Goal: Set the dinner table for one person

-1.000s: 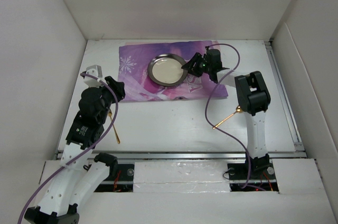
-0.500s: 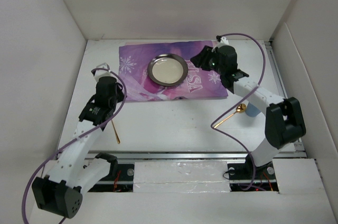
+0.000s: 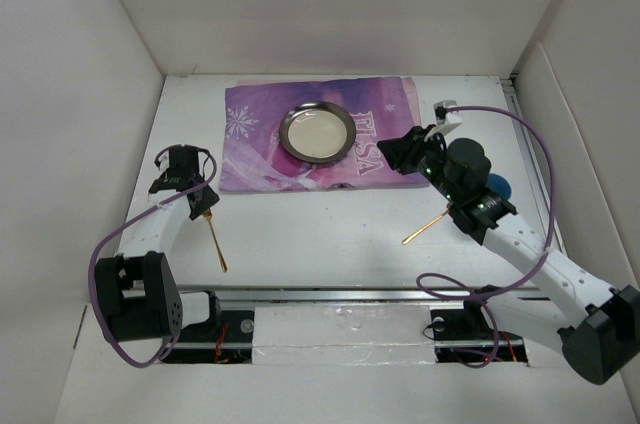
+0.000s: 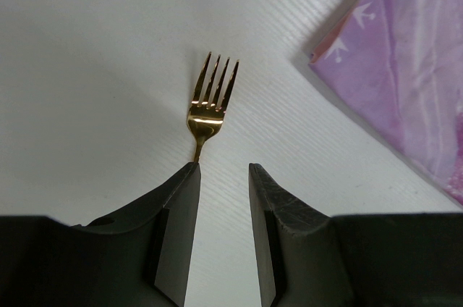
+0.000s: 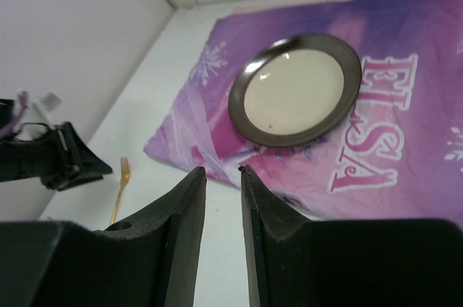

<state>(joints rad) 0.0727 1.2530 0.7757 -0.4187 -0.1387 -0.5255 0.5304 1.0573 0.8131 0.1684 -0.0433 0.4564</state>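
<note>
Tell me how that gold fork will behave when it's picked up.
The gold fork looks like polished metal, so probably stiff and slippery. It lies flat on the dinner table, so its thin handle likely leaves little to grip.

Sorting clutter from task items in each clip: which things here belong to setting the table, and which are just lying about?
Belongs to the job:
dinner table
purple mat
plate, on the mat
gold fork, on the bare table
gold spoon, on the bare table

Lying about:
nothing clearly; a blue object behind the right arm is too hidden to identify
</note>
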